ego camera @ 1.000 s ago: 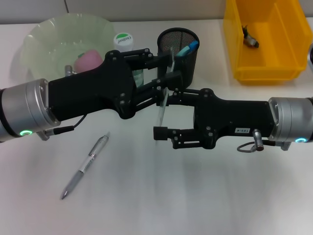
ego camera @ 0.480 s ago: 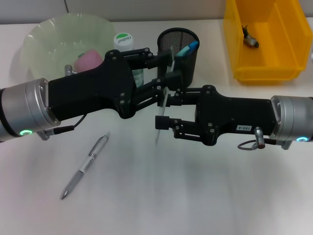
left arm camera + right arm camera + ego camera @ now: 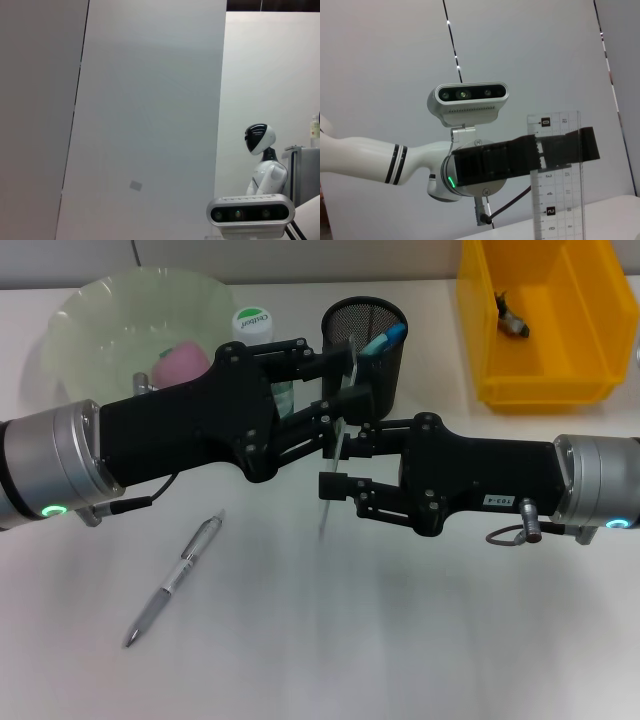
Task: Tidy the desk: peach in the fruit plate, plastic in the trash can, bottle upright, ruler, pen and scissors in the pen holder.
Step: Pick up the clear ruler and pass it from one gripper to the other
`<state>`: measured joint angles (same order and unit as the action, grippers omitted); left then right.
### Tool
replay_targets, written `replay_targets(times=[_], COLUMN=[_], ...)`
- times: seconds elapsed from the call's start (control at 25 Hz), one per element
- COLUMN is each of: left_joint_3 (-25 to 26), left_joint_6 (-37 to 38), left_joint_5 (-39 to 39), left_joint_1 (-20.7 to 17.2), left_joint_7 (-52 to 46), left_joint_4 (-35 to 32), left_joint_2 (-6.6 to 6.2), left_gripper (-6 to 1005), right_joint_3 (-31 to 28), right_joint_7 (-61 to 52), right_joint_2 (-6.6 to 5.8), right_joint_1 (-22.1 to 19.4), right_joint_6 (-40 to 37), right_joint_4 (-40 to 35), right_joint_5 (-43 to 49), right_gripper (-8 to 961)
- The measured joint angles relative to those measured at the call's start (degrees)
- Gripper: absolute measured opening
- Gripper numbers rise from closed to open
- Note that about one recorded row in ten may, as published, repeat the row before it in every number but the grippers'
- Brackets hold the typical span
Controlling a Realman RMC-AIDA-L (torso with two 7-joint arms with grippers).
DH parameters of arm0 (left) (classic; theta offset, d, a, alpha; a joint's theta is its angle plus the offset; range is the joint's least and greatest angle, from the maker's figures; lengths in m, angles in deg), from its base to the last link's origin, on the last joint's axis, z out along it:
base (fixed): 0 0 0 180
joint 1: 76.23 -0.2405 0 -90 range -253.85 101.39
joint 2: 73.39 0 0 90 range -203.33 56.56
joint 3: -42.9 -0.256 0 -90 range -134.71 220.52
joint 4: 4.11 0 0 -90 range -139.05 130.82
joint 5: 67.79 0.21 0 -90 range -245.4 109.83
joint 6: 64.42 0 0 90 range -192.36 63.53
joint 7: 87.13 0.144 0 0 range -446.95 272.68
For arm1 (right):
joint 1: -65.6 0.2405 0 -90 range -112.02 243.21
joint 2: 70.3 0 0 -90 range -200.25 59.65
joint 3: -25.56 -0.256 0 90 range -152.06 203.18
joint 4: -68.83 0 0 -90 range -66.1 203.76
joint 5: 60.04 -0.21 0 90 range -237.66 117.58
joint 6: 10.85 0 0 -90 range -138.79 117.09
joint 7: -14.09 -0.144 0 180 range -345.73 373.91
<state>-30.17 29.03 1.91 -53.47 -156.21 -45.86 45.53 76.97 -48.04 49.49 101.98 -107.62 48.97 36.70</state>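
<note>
The front half of the white desk (image 3: 420, 640) lies bare except for the silver click pen (image 3: 172, 580), which rests diagonally well to the robot's left of the grippers. Along the far edge stand the pale green ruffled plastic fruit plate (image 3: 100, 315) holding the pink peach (image 3: 180, 362), the upright white-capped bottle (image 3: 252, 322), the black wire-mesh pen holder (image 3: 365, 340) and the yellow plastic bin (image 3: 545, 325).

The transparent plastic ruler (image 3: 328, 480) stands nearly on edge at mid-desk, just in front of the pen holder, between the two black grippers. The left gripper (image 3: 340, 405) is clenched on the ruler's upper part; in the right wrist view its dark fingers (image 3: 560, 147) cross the graduated strip. The right gripper (image 3: 332, 462) has closed on the ruler lower down, one finger above and one below.

Compared with a second ago, the right arm has shifted slightly toward the pen holder and the ruler leans less; the left gripper's hold is unchanged.
</note>
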Motion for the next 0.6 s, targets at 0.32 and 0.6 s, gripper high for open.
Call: replay_targets(times=[0.32,0.6], left_joint_3=[-0.05,0.21], left_joint_6=[-0.07,0.13], left_joint_5=[-0.02,-0.31], left_joint_1=[0.00,-0.04], left_joint_7=[0.00,0.10], left_joint_4=[0.04,0.66], left_joint_2=[0.00,0.00], left_gripper=[400,401], right_joint_3=[0.01,0.01], right_joint_7=[0.00,0.00], right_joint_2=[0.00,0.00], right_joint_1=[0.00,0.00], right_joint_6=[0.02,0.03], right_joint_4=[0.00,0.00], right_joint_5=[-0.01,-0.06], right_gripper=[391,390])
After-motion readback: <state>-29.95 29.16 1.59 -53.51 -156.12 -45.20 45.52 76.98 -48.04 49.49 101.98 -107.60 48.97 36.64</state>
